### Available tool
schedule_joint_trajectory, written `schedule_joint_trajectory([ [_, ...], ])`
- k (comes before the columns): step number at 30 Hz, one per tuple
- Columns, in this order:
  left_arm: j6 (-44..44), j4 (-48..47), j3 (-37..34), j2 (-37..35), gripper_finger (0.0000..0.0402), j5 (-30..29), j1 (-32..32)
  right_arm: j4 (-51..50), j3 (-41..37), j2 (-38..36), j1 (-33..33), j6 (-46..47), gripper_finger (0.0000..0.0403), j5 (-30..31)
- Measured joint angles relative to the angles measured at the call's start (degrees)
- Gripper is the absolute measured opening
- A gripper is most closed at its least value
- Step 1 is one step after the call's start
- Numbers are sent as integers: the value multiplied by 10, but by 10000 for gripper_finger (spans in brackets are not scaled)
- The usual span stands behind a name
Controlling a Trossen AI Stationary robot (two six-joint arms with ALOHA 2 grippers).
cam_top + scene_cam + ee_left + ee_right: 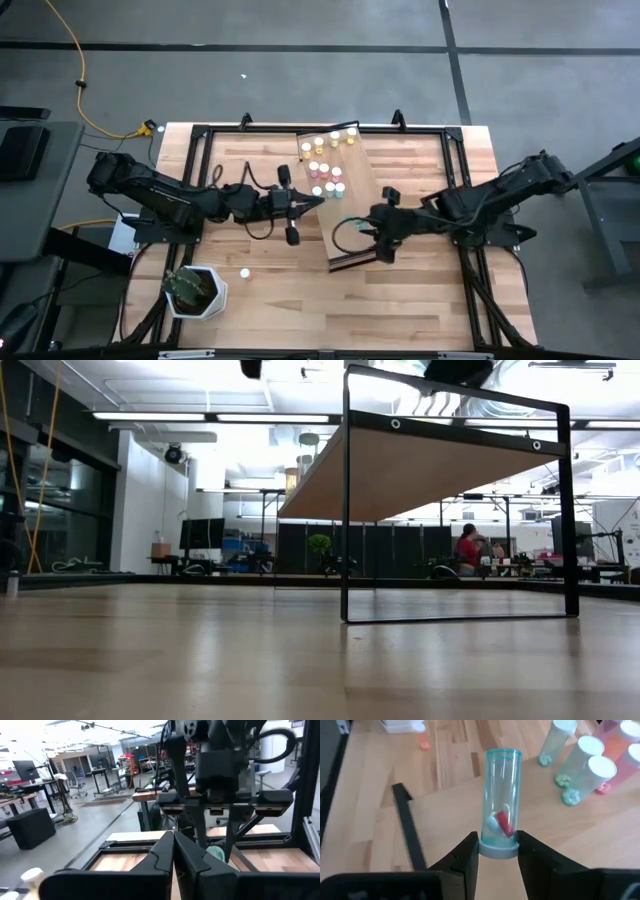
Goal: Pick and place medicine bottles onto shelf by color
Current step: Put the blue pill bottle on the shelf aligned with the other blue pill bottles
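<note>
Teal plastic fills your right claw (pixel 498 851): its fingers are clamped on the cap end of a clear teal bottle (pixel 502 802) holding a red and a white capsule. You have it over the shelf (pixel 352 222), toward that board's near end. Other teal bottles (pixel 583 767) and pink ones (pixel 620 752) stand farther along the shelf, with yellow ones (pixel 320 142) at its far end. Your left claw (pixel 173 851) is pressed together, empty, above the tabletop (pixel 280 290) just off the shelf's left edge.
</note>
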Motion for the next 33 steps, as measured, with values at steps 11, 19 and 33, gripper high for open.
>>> schedule_joint_trajectory([
  [11, -18, 87, 36, 109, 0, 76, 17, -8, 0, 17, -31, -16, 103, -1],
  [19, -27, 37, 87, 166, 0, 110, 17, -4, 0, 16, -39, -26, 103, -7],
  [33, -25, -25, 115, 188, 0, 93, 25, -7, 0, 14, -38, -45, 103, -20],
])
